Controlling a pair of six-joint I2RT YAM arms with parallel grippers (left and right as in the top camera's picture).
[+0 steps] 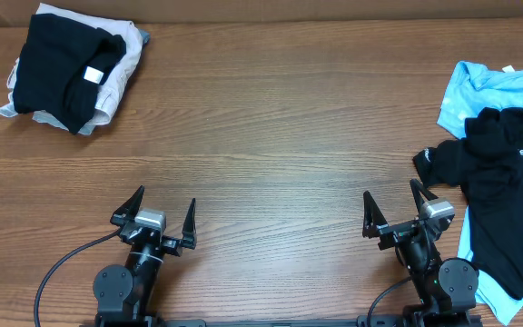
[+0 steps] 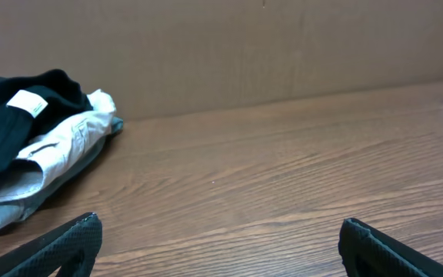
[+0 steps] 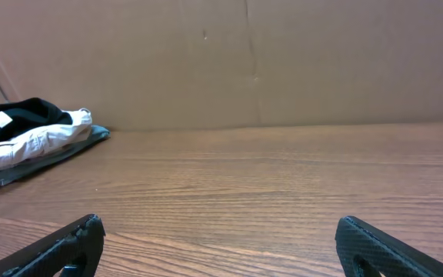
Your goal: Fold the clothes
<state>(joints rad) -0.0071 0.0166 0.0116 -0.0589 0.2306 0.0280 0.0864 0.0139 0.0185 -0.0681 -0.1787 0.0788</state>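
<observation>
A stack of folded clothes (image 1: 71, 68), black on top of white and grey, lies at the far left corner; it also shows in the left wrist view (image 2: 29, 146) and the right wrist view (image 3: 29, 135). A loose pile lies at the right edge: a black shirt (image 1: 502, 195) over a light blue garment (image 1: 484, 91). My left gripper (image 1: 163, 213) is open and empty near the front edge. My right gripper (image 1: 390, 211) is open and empty, just left of the black shirt's sleeve. Both sets of jaws, in the left wrist view (image 2: 221, 242) and the right wrist view (image 3: 221, 242), are wide apart over bare wood.
The wooden table (image 1: 280, 136) runs between the two piles. A brown cardboard wall (image 3: 244, 61) stands along the table's far edge. Black cables (image 1: 62, 268) trail from the arm bases at the front.
</observation>
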